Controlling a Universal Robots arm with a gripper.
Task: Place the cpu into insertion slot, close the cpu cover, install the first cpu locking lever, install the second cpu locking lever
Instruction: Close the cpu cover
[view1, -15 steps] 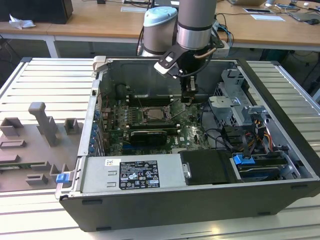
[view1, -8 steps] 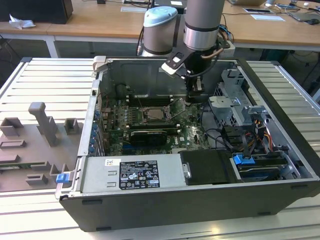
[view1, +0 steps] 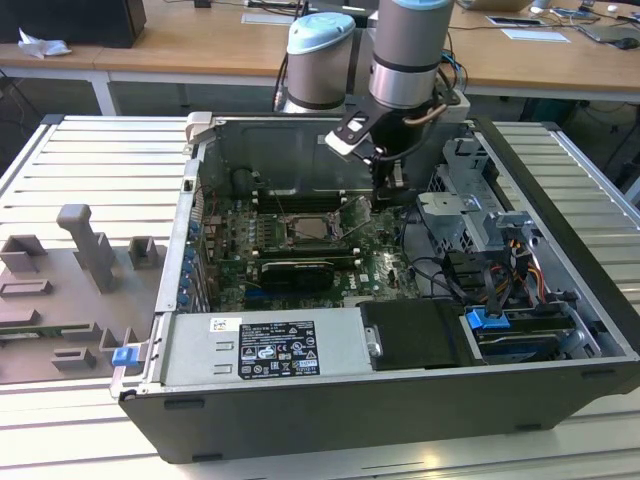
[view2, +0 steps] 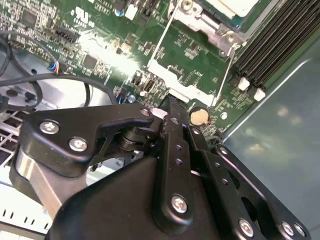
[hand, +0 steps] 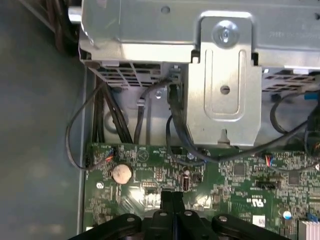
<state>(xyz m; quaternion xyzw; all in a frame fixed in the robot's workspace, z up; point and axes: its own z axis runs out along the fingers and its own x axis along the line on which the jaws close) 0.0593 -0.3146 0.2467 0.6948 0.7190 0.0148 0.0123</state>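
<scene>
In the exterior view the arm is hanging inside the open computer case (view1: 330, 420), with its gripper (view1: 390, 196) poised just over the green board. The cpu (view1: 311, 227) is sitting in the insertion slot (view1: 291, 236), at about eight o'clock from the gripper. In the second wrist view the fingers (view2: 172, 130) are pressing together on nothing, near a coin battery (view2: 199, 116). Farther off, the cpu cover (view2: 212, 27) is standing open between two thin wire levers (view2: 159, 42). In the first wrist view the closed fingertips (hand: 165, 200) are pointing toward the green board.
</scene>
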